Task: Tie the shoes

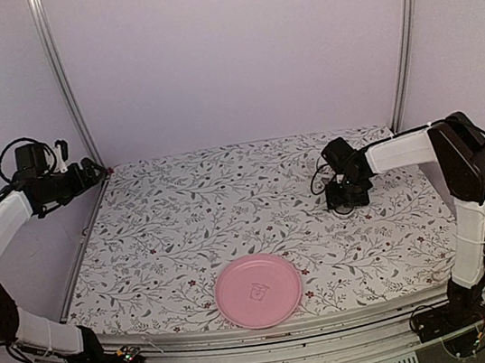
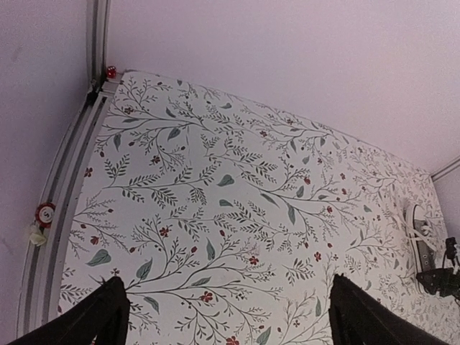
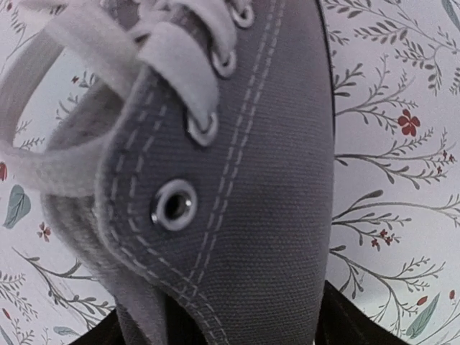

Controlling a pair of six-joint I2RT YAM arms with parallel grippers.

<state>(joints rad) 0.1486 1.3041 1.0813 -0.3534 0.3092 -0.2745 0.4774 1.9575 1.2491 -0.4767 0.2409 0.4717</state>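
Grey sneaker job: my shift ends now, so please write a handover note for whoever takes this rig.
Left gripper: open, empty, held above the table's far-left edge.
Right gripper: low on the right side, and is closing on the small grey canvas sneaker, with a finger on each side.
Sneaker: on the floral tablecloth, right of centre. Its white laces are loose, with no bow visible.
Done: right gripper placed around the sneaker, nothing more.
Left: finish gripping the sneaker, tie the laces.
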